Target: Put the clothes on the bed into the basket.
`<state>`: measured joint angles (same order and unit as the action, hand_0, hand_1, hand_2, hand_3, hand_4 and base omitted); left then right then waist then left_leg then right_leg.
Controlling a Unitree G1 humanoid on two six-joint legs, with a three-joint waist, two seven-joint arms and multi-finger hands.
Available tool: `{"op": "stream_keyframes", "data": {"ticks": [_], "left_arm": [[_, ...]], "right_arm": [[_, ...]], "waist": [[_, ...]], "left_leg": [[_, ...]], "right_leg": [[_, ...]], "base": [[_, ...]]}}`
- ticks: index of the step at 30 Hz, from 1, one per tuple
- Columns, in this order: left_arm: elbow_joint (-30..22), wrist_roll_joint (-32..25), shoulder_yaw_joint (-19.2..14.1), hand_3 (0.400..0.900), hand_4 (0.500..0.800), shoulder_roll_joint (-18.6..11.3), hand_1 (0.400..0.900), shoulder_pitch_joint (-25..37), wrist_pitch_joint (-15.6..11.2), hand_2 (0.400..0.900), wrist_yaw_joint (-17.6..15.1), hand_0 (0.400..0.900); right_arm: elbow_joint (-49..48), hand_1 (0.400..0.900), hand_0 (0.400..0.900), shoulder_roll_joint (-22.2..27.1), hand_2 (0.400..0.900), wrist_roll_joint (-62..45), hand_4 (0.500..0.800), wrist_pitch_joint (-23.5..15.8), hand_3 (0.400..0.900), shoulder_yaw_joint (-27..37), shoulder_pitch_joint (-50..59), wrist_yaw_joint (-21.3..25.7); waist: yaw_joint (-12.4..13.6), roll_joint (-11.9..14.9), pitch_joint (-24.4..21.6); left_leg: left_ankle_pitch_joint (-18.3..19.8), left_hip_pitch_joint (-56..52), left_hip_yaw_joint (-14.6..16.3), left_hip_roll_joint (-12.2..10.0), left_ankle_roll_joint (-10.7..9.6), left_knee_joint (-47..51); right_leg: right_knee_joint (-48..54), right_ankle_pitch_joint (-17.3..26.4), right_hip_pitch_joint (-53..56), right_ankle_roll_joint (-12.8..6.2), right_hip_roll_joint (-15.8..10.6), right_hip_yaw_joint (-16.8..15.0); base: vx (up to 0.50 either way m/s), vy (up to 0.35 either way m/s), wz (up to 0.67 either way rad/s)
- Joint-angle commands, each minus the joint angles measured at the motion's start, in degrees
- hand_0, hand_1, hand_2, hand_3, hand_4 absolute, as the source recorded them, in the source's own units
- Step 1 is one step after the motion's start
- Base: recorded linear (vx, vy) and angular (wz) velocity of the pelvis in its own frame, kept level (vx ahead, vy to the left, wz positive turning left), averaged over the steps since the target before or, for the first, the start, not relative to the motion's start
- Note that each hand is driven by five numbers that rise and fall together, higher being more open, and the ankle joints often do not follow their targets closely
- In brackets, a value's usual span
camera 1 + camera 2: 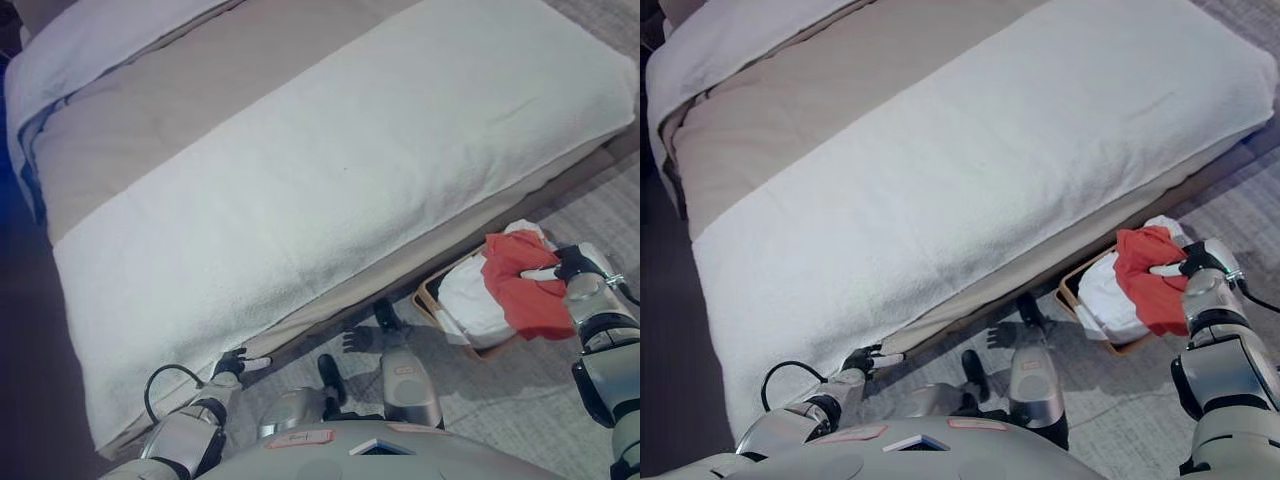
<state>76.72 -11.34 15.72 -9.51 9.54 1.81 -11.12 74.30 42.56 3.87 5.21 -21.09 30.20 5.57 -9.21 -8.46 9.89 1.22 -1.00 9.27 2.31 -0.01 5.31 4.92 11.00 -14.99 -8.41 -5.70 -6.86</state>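
A red cloth [522,283] hangs over the basket [436,303] on the floor beside the bed [330,170]. A white cloth [474,295] lies in the basket under it. My right hand [555,268] is above the basket with its fingers pinching the red cloth; it also shows in the right eye view [1185,265]. My left hand [235,365] is low at the bed's near edge, idle, its fingers relaxed. The bed top shows only a white cover and a beige sheet.
The basket stands on a grey carpet [590,210] close against the bed's side. A white folded cover [80,50] lies at the bed's far left end.
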Motion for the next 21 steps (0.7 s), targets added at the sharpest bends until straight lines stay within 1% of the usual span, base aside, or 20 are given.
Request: {"op": "stream_keyframes", "data": {"ticks": [1,2,3,5,11,21], "left_arm": [[1.86,1.3,1.61,0.9,0.8,-2.35,0.9,1.23,-0.18,0.9,-0.95,0.9],[1.83,1.22,1.66,0.9,0.8,-2.31,0.9,1.17,-0.2,0.9,-0.96,0.9],[1.83,1.22,1.66,0.9,0.8,-2.31,0.9,1.16,-0.2,0.9,-0.96,0.9],[2.04,1.21,2.12,0.9,0.8,-2.1,0.9,1.14,-0.22,0.9,-1.14,0.9],[2.2,1.1,2.02,0.9,0.8,-2.11,0.9,1.28,-0.16,0.9,-1.59,0.9],[2.57,1.24,1.57,0.9,0.8,-1.98,0.9,0.99,-0.06,0.9,-2.02,0.9]], "right_arm": [[3.84,0.4,0.4,5.3,0.4,-0.07,0.5,-0.54,0.4,-0.75,9.89,3.25],[4.24,0.461,0.461,5.39,0.461,0.13,0.536,-0.5,0.461,-0.71,10.11,3.7],[4.26,0.9,0.9,5.39,0.9,0.13,0.8,-0.51,0.9,-0.72,10.12,3.7],[5.9,0.9,0.9,5.3,0.9,1.13,0.8,0.06,0.9,-1.1,11.58,4.31],[7.33,0.9,0.9,5.12,0.9,1.8,0.8,0.33,0.9,-1.32,12.53,4.92],[8.45,0.9,0.9,4.52,0.9,2.89,0.8,0.54,0.9,-1.93,13.01,5.22]], "waist": [[0.11,1.24,0.31],[0.24,1.09,0.27],[0.23,1.08,0.27],[0.53,0.72,0.17],[0.89,0.28,0.21],[1.53,0.78,0.06]], "left_leg": [[-1.58,2.32,-0.73,0.47,-1.92,-0.89],[-1.61,2.37,-0.82,0.47,-1.93,-0.93],[-1.61,2.37,-0.83,0.47,-1.93,-0.93],[-1.76,2.53,-1.18,0.52,-2.02,-0.94],[-2.09,2.82,-1.68,0.5,-2.21,-0.83],[-2.32,3.08,-1.9,0.15,-2.45,-0.76]], "right_leg": [[-1.93,-0.22,2.54,-0.36,-0.75,-1.21],[-1.91,-0.23,2.61,-0.32,-0.8,-1.11],[-1.91,-0.23,2.61,-0.32,-0.8,-1.1],[-1.84,-0.27,2.72,-0.2,-0.93,-0.79],[-1.58,-0.27,2.88,0.03,-1.11,-0.22],[-1.29,-0.36,3.23,0.23,-0.97,0.18]], "base": [[0.01,-0.028,0.05],[0.0,-0.018,0.04],[0.01,-0.022,0.07],[0.01,-0.023,0.08],[-0.01,-0.015,0.06],[-0.01,-0.015,0.02]]}}
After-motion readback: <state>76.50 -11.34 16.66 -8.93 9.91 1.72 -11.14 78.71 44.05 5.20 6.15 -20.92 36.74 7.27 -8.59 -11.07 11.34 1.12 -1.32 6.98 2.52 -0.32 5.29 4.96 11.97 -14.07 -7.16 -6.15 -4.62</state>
